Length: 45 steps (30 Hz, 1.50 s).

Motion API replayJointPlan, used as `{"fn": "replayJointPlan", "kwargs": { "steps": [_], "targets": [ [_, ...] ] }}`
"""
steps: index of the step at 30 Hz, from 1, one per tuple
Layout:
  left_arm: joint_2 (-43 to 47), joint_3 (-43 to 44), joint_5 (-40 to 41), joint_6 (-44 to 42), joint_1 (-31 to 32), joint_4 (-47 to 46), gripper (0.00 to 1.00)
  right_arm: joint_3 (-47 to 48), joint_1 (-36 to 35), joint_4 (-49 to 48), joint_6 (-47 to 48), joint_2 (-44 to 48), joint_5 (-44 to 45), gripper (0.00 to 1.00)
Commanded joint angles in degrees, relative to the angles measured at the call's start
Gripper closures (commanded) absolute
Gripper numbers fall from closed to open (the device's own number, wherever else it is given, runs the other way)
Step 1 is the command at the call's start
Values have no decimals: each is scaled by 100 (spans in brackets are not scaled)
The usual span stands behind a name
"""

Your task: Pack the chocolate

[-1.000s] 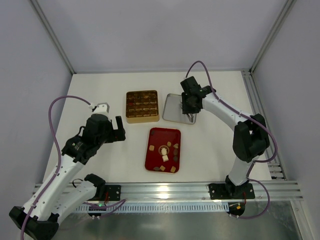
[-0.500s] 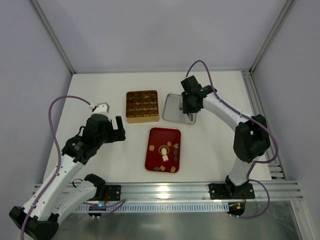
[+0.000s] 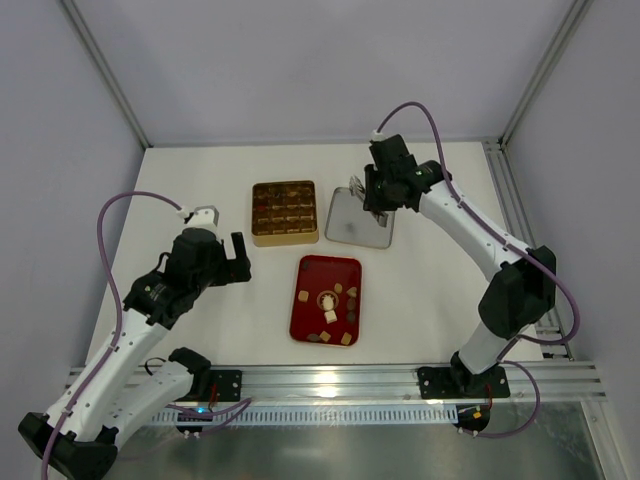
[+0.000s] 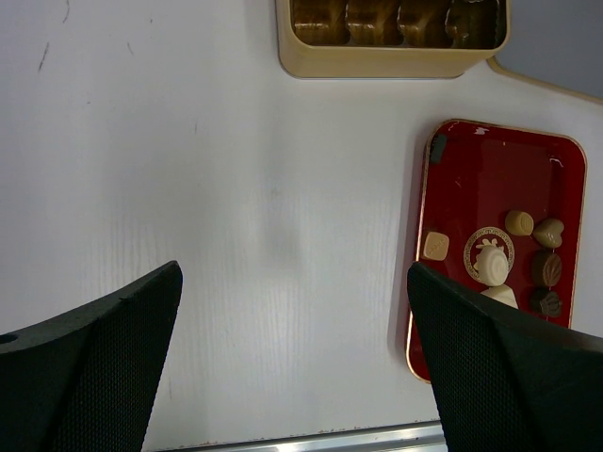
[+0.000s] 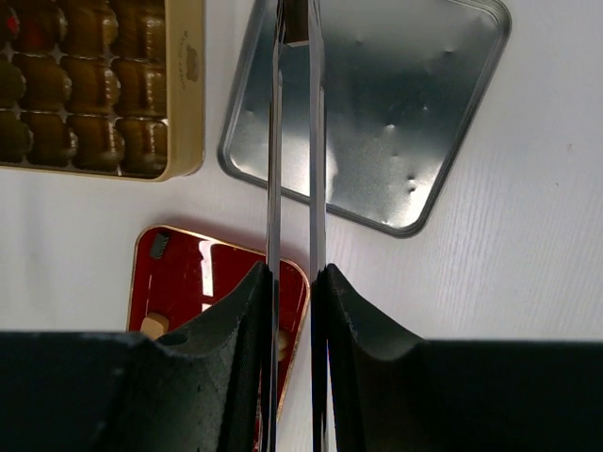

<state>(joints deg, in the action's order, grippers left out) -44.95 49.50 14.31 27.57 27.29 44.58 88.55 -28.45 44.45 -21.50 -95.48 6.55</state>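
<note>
Right gripper (image 5: 294, 275) fingers clamp tweezers (image 5: 317, 141), tips seemingly pinching one brown piece (image 5: 296, 24) over the silver lid (image 3: 345, 225); carry toward 9 o'clock, constant squeeze, release low in a gold box (image 3: 285, 238) cell. Loose chocolate (image 4: 490, 262) sits in the red tray (image 3: 320, 270) at lid's 7 o'clock; box fill unclear. Left gripper (image 4: 294, 273) fingers wide apart at tray's 9 o'clock.

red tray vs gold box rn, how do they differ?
The red tray is an open, flat-bottomed rectangle; the gold box is squarer and split into a grid of cells. The tray holds loose chocolate pieces, scattered; whether the box's cells are filled is unclear. The tray sits nearer the table's front edge, the box farther back. Both lie flat on it.
</note>
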Motion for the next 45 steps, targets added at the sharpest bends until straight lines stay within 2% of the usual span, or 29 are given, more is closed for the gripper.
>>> {"fn": "replayJointPlan", "kwargs": {
  "steps": [1, 11, 17, 40, 41, 45],
  "targets": [
    [56, -10, 11, -50, -22, -133, 0, 539, -248, -41, -100, 197, -154, 80],
    [65, -10, 37, -33, -22, -134, 0, 2077, -1293, 90, -267, -918, -285, 80],
    [65, -10, 64, -33, -22, -125, 0, 2737, -1646, 117, -329, -1640, -303, 80],
    [92, -10, 64, -33, -22, -125, 0, 2790, -1770, -120, -338, -2273, 31, 78],
    [92, -10, 64, -33, -22, -116, 0, 2816, -1770, -103, -338, -2290, 31, 75],
    [100, -10, 64, -33, -22, -125, 0, 2852, -1770, -138, -338, -2343, 66, 73]
  ]
}}
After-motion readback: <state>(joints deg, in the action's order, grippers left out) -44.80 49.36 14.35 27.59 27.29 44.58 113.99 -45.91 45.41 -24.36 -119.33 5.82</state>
